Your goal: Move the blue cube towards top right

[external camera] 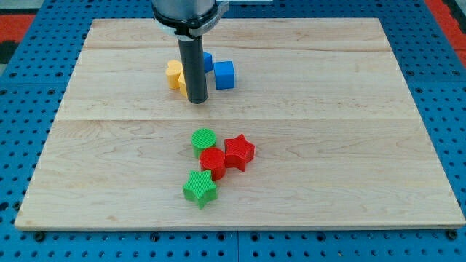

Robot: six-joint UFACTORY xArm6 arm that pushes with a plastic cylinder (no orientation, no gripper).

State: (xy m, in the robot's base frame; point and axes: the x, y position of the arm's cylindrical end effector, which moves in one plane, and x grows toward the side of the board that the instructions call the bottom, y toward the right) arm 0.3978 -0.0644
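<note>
blue cube: bearing from tip

blue cube [224, 74]: table's [349, 160] top centre, just right of my tip [197, 101], slightly nearer the top edge. no fingers fitted; a bare rod. yellow block [175, 74] beside its left.

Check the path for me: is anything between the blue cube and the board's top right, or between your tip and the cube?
Nothing visible blocks the blue cube on its way to the view's top right. My tip sits just to the cube's lower left, with no block between them. The yellow block and another blue block lie on the rod's far side.
</note>
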